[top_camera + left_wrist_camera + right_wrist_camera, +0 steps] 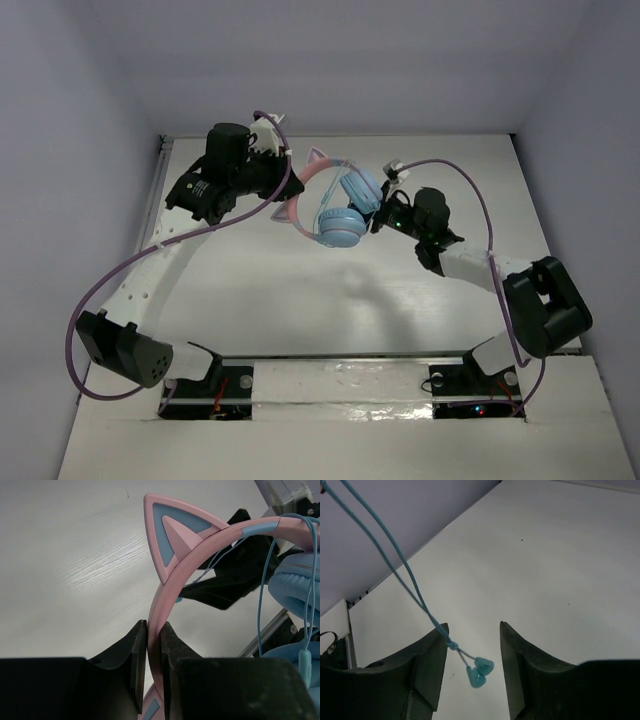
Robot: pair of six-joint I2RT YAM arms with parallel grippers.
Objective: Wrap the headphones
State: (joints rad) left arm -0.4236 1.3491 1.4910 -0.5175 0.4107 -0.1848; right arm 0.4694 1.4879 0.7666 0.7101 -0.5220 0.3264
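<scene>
The headphones (340, 222) are held above the table's middle back, with light-blue ear cups and a pink headband (312, 174) with cat ears. My left gripper (287, 188) is shut on the headband; in the left wrist view its jaws (154, 647) pinch the pink band just below a cat ear (175, 530), with an ear cup (300, 582) and the thin cable (260, 605) to the right. My right gripper (384, 212) is beside the ear cups. In the right wrist view it (473, 627) is open; the cable (395, 555) hangs past its left finger, its teal end pieces (480, 672) dangling between the jaws.
White table (300, 290) with grey walls on three sides and a raised rail along its left edge (158, 190). Purple arm hoses loop out from both arms (95, 290). The right arm's black body (235, 575) shows behind the headband in the left wrist view.
</scene>
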